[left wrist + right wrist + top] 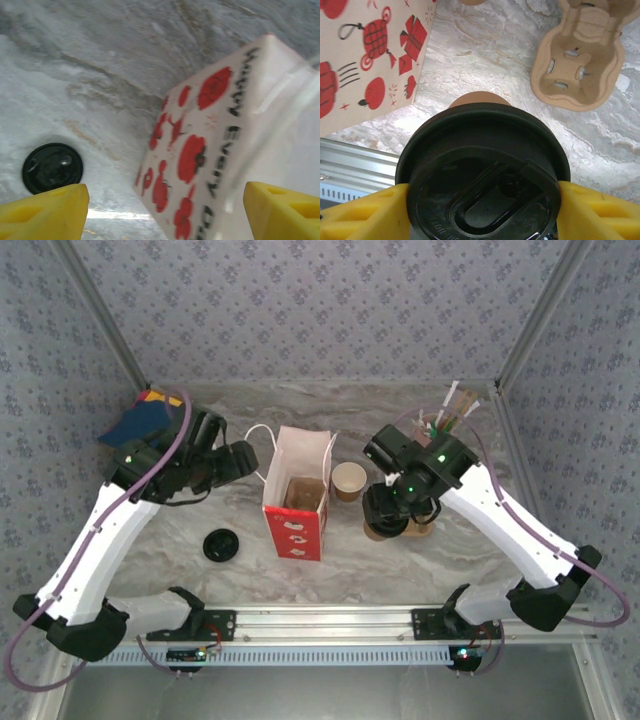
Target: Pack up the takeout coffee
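The right gripper is clamping the small brown paper cup by its round black plastic lid, near the white red-printed paper bag. Carrying it upright and clearing the bag's rim is advisable. The left gripper is hanging open beside the bag.

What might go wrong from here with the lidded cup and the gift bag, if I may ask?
1. The right gripper pinches the takeout coffee at its black lid, not the cup's body, so the lid might pop off or the cup might slip.
2. The left gripper is open beside the gift bag and is not holding it, so the bag may tip during loading.
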